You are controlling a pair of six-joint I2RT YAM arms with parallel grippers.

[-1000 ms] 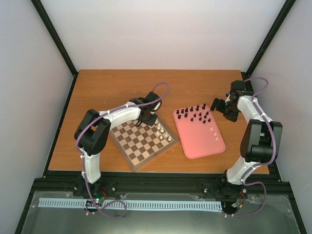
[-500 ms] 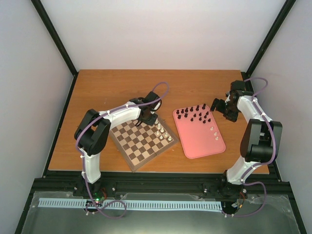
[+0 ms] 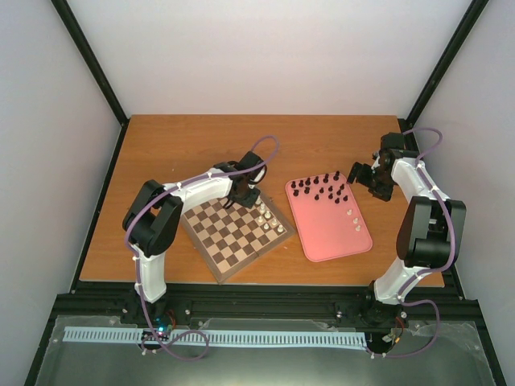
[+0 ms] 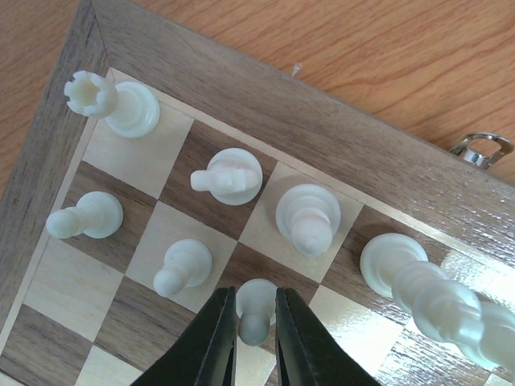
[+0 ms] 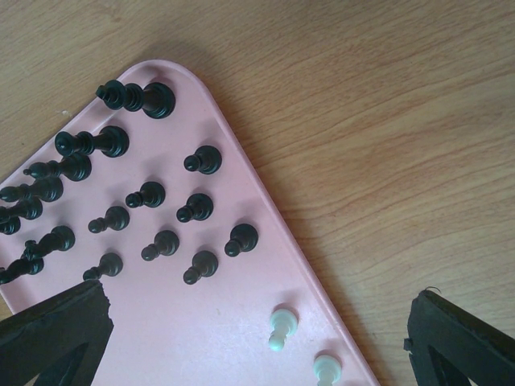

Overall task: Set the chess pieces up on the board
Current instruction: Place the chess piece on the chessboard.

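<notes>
The board (image 3: 229,241) lies left of centre, with several white chess pieces along its right edge. In the left wrist view a rook (image 4: 121,104), a knight (image 4: 225,175), a bishop (image 4: 307,215) and a taller piece (image 4: 418,281) fill the back row, with two pawns (image 4: 183,265) in front. My left gripper (image 4: 256,293) flanks a third white pawn (image 4: 256,310) standing on a dark square; its jaws are slightly parted, with thin gaps beside the pawn's head. My right gripper (image 5: 257,322) hangs wide open over the tray's far right corner, holding nothing.
The pink tray (image 3: 330,237) lies right of the board. Several black pieces (image 5: 153,193) stand on its far part and a few white pawns (image 5: 282,326) near its right edge. A metal clasp (image 4: 480,147) sticks out of the board's frame.
</notes>
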